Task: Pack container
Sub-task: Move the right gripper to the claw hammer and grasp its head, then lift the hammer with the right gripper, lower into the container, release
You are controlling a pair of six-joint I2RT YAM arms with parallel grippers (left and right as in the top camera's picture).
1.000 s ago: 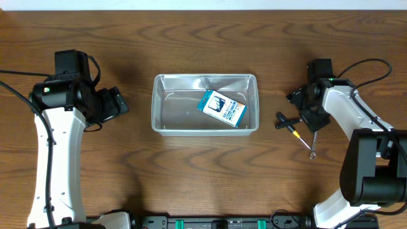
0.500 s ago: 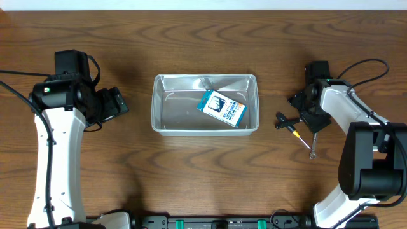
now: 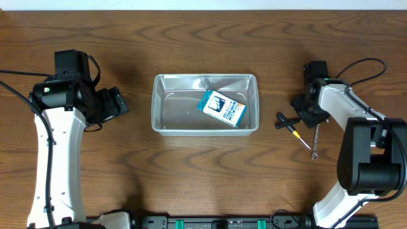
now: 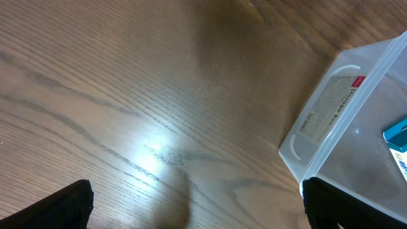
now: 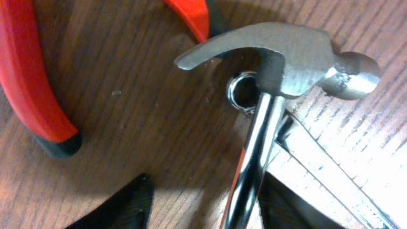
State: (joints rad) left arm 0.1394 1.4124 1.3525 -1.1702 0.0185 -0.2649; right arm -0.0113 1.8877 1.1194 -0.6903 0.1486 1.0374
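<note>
The clear plastic container [image 3: 160,105] stands mid-table with a blue-and-white box [image 3: 224,108] inside it. Its corner shows in the left wrist view [image 4: 331,133]. My left gripper [image 3: 118,104] is open and empty over bare wood left of the container; its fingers [image 4: 197,205] are spread wide. My right gripper [image 3: 310,114] hangs low over a pile of tools to the right of the container. In the right wrist view its open fingers [image 5: 206,186] straddle the shaft of a steel hammer [image 5: 280,54], which lies close to the right finger.
Orange-handled pliers [image 5: 32,89] lie left of the hammer head. A wrench [image 3: 313,141] lies under the hammer, its ring end showing in the right wrist view [image 5: 239,91]. A black-and-yellow tool [image 3: 287,124] lies left of the right gripper.
My right gripper has shifted slightly down over the tools. The left arm, container and box have not moved.
</note>
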